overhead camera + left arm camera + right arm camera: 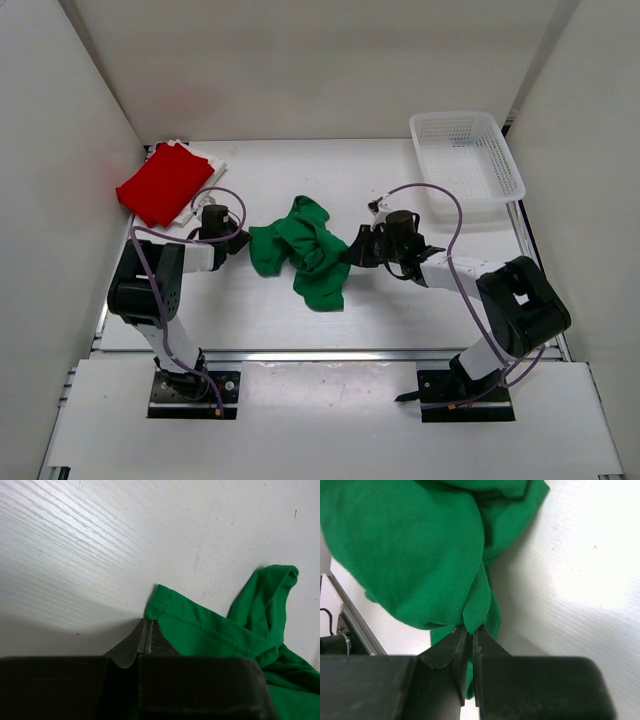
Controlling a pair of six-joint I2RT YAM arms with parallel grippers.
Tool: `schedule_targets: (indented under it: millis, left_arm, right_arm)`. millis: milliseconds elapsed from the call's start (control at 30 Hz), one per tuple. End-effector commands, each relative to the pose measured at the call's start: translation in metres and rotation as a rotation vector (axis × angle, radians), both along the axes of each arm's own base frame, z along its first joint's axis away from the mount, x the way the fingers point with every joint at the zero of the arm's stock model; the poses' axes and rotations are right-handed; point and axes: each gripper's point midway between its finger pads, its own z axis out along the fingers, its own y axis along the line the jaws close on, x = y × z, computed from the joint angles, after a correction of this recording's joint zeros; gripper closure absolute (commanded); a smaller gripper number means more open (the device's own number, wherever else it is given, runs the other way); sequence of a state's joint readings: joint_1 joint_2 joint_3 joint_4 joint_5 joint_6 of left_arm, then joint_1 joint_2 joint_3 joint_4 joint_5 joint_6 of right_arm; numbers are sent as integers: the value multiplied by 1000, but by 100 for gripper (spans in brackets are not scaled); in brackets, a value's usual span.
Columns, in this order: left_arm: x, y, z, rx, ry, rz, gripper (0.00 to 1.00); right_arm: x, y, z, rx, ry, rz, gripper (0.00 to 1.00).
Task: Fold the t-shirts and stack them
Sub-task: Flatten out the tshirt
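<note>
The green t-shirt (305, 250) lies crumpled in the middle of the table, stretched between both grippers. My left gripper (243, 243) is shut with the shirt's hemmed corner (162, 611) at its tips (146, 626). My right gripper (350, 252) is shut on a fold of the green cloth (420, 555), pinched between its tips (471, 630). The red t-shirt (165, 182) lies folded at the back left, on top of white cloth (208, 168) whose edge shows beside it.
A white plastic lattice basket (497, 160) stands at the back right. White walls close in the table on the left, back and right. A metal rail (350, 615) runs along the table's near edge.
</note>
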State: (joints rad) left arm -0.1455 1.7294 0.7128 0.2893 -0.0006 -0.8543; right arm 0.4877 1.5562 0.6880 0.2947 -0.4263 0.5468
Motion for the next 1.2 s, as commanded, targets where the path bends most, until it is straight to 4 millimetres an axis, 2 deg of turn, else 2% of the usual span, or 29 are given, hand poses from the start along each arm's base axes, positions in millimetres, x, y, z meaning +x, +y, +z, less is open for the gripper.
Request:
schedule_targets:
  millis: [0, 67, 167, 233, 267, 300, 400, 500, 600, 633, 667, 767, 800, 833, 867, 933, 1000, 1067, 1100, 1167]
  left_arm:
    - [5, 0, 20, -5, -43, 5, 100]
    - [11, -8, 47, -11, -108, -16, 100]
    - [16, -6, 73, 13, -165, -9, 100]
    - [15, 0, 72, 37, -159, 4, 100]
    - [14, 1, 74, 34, -160, 3, 100]
    - [16, 2, 75, 29, -162, -6, 100]
    - [21, 4, 53, 94, -67, -28, 100]
    - [13, 14, 47, 166, -61, -2, 100]
    - [4, 13, 54, 81, -104, 5, 100]
    - [5, 14, 69, 51, -151, 20, 100]
    - [5, 14, 75, 39, -162, 21, 100]
    - [15, 9, 146, -4, -304, 2, 100]
    - [17, 10, 157, -11, -326, 10, 100]
    - [19, 8, 181, -23, -371, -2, 100]
    - [22, 14, 192, -17, -389, 9, 100]
    - [22, 11, 188, 21, -368, -13, 100]
    - [21, 5, 163, 81, -296, -54, 100]
    - [16, -8, 121, 100, -196, -107, 86]
    - [16, -11, 113, 107, -181, -124, 74]
    - [15, -25, 83, 146, -111, -168, 60]
  right_arm:
    - [12, 2, 33, 52, -92, -1, 100]
    - [17, 1, 50, 68, -129, -11, 100]
    - [16, -2, 60, 70, -151, -19, 100]
    - [15, -5, 62, 71, -154, -25, 100]
    - [11, -6, 55, 60, -138, -22, 100]
    - [15, -11, 59, 59, -149, -41, 100]
    - [14, -13, 58, 75, -137, -40, 100]
    - [13, -17, 56, 66, -139, -50, 100]
    - [16, -25, 56, 55, -147, -76, 100]
    - [19, -27, 61, 59, -150, -81, 100]
    - [21, -30, 65, 63, -154, -87, 100]
    - [35, -27, 103, 52, -215, -100, 99]
    - [35, -25, 113, 53, -241, -91, 100]
    - [38, -24, 128, 60, -265, -91, 100]
    - [39, -21, 139, 70, -278, -79, 100]
    - [37, -16, 147, 90, -274, -51, 100]
    - [33, -15, 139, 88, -255, -42, 100]
    - [30, -16, 120, 74, -216, -46, 100]
    - [30, -18, 115, 77, -203, -49, 100]
    - [30, -22, 104, 79, -175, -56, 100]
